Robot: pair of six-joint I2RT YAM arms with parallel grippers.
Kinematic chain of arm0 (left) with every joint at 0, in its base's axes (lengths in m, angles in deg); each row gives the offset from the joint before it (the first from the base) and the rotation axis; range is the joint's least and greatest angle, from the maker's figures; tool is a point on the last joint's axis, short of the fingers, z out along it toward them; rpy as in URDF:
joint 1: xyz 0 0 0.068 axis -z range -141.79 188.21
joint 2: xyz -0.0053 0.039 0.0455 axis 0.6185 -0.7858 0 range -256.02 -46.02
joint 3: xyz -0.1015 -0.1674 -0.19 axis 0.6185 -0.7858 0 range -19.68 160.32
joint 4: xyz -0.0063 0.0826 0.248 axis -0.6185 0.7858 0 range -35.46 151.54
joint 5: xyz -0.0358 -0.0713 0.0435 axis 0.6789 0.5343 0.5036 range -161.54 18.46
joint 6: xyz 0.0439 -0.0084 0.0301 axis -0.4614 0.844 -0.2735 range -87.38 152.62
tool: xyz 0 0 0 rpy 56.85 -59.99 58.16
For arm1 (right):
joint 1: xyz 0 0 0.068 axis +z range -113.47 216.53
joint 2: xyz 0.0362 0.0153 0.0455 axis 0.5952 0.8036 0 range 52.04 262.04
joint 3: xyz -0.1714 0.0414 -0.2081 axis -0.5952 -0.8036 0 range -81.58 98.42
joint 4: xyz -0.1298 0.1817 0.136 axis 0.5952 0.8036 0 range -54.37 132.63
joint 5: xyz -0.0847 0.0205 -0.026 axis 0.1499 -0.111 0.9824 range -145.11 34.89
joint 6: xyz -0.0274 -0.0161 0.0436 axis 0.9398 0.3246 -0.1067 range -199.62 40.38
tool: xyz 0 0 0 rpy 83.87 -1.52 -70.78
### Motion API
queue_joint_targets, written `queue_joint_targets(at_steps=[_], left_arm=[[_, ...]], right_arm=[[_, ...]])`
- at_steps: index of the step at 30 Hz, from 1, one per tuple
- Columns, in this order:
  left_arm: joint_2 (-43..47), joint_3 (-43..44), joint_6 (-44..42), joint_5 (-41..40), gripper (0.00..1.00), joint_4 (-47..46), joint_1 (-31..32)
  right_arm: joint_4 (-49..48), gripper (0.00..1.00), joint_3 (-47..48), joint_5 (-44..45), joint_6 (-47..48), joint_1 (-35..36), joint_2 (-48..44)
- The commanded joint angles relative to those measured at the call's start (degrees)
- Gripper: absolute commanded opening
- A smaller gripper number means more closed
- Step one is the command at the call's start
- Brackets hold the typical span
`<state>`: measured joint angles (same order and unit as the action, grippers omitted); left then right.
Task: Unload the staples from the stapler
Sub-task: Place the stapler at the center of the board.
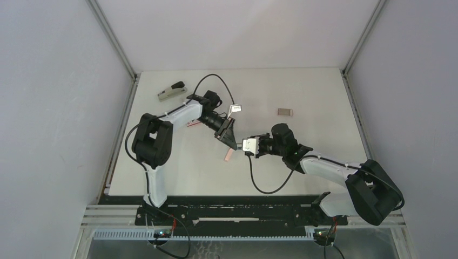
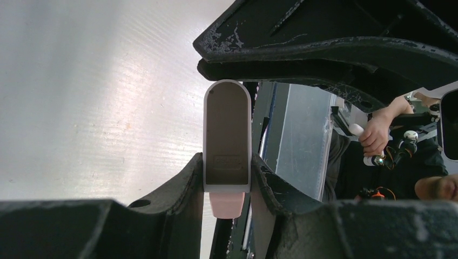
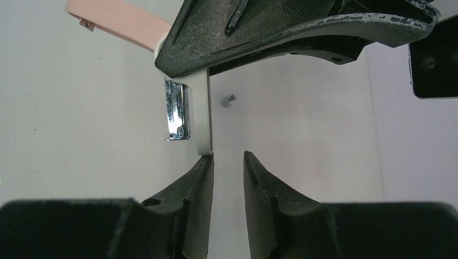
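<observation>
My left gripper [image 2: 227,178] is shut on the stapler [image 2: 227,129], clamping its white-rimmed brown base, with a pink part below the grip. In the top view the left gripper [image 1: 229,139] holds it above the table's middle, and the stapler's pink arm [image 1: 228,155] hangs down. In the right wrist view the stapler's chrome magazine [image 3: 178,110] is swung open beside the white base. My right gripper [image 3: 228,162] is narrowly open and empty, its left fingertip [image 3: 205,164] touching the base's end. A tiny grey piece of staples [image 3: 228,100] lies on the table beyond.
A second, green-grey stapler [image 1: 172,90] lies at the back left. A small rectangular box [image 1: 285,112] sits at the right of centre. A pink object [image 1: 192,123] lies partly under the left arm. The right arm's cable [image 1: 259,186] loops over the near table.
</observation>
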<state>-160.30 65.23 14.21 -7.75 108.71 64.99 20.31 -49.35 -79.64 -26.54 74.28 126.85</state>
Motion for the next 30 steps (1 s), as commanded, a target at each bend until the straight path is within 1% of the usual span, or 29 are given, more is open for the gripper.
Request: queue_joint_targets(at_steps=[1,7,13,19,25,30], left_arm=[[0.1,3.6,-1.2,2.7,0.16,0.2,0.5],[0.0,3.6,-1.3,2.7,0.17,0.2,0.5],[0.0,3.6,-1.4,2.7,0.17,0.2,0.5],[-0.6,3.7,-1.3,2.9,0.17,0.2,0.6],[-1.0,3.8,-1.4,3.0,0.18,0.2,0.6],[-0.8,3.7,-1.4,3.0,0.19,0.2,0.6]], right_arm=[[0.8,0.26,2.5,-2.1,-1.5,1.2,0.0],[4.4,0.25,3.3,-2.7,0.8,1.5,0.1],[2.7,0.24,3.3,-1.9,-1.0,1.5,-0.3],[4.2,0.22,4.1,-2.6,-1.3,1.8,-0.2],[4.4,0.21,4.3,-2.4,-1.2,2.5,0.2],[5.9,0.1,5.1,-2.9,-1.2,2.6,0.8]])
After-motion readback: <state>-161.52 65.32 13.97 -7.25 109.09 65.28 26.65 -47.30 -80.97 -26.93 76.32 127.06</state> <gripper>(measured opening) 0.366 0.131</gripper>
